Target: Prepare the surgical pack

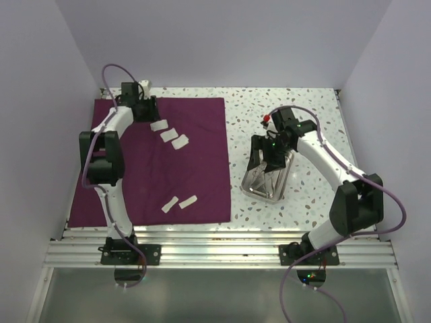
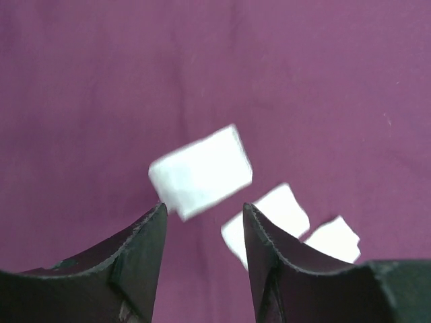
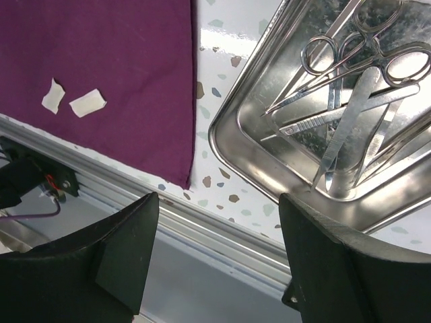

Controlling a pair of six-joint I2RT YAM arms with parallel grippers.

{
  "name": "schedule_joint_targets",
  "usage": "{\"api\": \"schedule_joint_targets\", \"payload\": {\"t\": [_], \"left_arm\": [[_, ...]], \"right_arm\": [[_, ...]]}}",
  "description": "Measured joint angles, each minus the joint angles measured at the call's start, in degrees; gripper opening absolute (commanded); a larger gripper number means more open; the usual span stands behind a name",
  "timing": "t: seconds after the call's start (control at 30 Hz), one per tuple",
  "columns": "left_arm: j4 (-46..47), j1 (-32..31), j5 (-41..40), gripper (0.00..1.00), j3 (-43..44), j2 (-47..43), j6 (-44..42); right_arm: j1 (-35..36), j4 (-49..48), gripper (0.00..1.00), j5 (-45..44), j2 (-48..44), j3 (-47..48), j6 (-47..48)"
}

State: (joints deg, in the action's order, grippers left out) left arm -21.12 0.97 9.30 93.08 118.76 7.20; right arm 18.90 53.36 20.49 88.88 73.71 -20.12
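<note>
While the maroon cloth [image 1: 182, 175] lies spread flat on the 9 o'clock half of the tabletop [image 1: 303, 114], the pack looks barely begun: its contents are yet to be gathered, and nothing is folded.

The steel tray [image 3: 249, 128] sits off the cloth toward 3 o'clock, carrying the scissors [image 3: 306, 87] and tweezers [image 3: 347, 128]. Five gauze pads lie loose on the cloth, three toward 11 o'clock and two toward 7 o'clock.

The left claw [image 2: 204, 214] hangs over the far trio, fingers parted and gripping nothing. The nearest gauze pad [image 2: 201, 171] lies just ahead of its tips.

The right claw [image 3: 217, 198] hovers at the tray's 9 o'clock side, spread wide and empty.

Collecting seems the step in hand. Next, I judge, the left claw must drop squarely over that pad and pinch it without snagging the cloth. The right must catch the tray's rim and keep it level, so the instruments do not slide.
</note>
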Motion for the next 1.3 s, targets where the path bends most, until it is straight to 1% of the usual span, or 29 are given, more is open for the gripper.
{"api": "schedule_joint_targets", "payload": {"t": [0.1,0.2,0.27,0.37,0.4,0.53,0.63,0.7,0.87,0.93,1.0,1.17,1.3], "left_arm": [[1.29,1.22,5.77,0.55,4.72,5.33,-2.84],[1.31,1.64,9.01,0.54,9.88,10.16,-6.12],[1.29,1.64,9.29,0.53,11.08,11.52,-7.13],[2.47,1.46,8.07,0.52,9.77,10.93,-7.32],[4.07,1.31,6.91,0.51,7.63,9.81,-7.32],[4.28,0.52,1.51,0.45,0.81,4.94,-5.49],[4.26,-1.09,-1.33,0.45,-3.26,1.42,-3.28],[3.80,-3.23,-4.31,0.45,-5.42,-0.59,-3.21],[2.78,-11.17,-12.57,0.45,-5.97,-1.57,-3.43],[2.01,-14.01,-15.23,0.41,-5.97,-1.57,-3.67],[1.49,-15.61,-17.09,0.38,-5.97,-1.57,-4.33],[0.55,-18.10,-20.48,0.37,-6.88,-1.79,-5.40],[-1.27,-21.84,-23.82,0.36,-7.28,-1.77,-5.57]], "right_arm": [[0.00,0.02,0.76,0.42,0.11,-0.74,0.26],[0.02,0.98,0.76,0.72,1.25,-0.48,0.63],[0.00,2.36,0.76,0.35,2.49,0.68,1.20],[0.00,3.61,0.76,-0.02,4.57,3.56,1.97],[0.00,3.56,0.76,-0.02,5.01,4.26,2.12],[0.00,3.69,0.76,0.04,6.47,5.44,2.45],[0.00,3.74,0.77,0.04,8.24,6.01,2.84],[0.00,3.76,0.77,0.02,9.09,6.03,3.10],[-0.04,4.44,0.77,0.02,10.08,6.75,3.76],[-0.07,4.48,0.77,0.02,10.27,7.37,3.98],[-0.07,4.52,0.77,0.02,10.27,7.87,4.20],[-0.07,4.55,0.77,0.02,10.27,8.04,4.39],[-0.07,4.55,0.77,0.02,10.27,8.04,4.37]]}}
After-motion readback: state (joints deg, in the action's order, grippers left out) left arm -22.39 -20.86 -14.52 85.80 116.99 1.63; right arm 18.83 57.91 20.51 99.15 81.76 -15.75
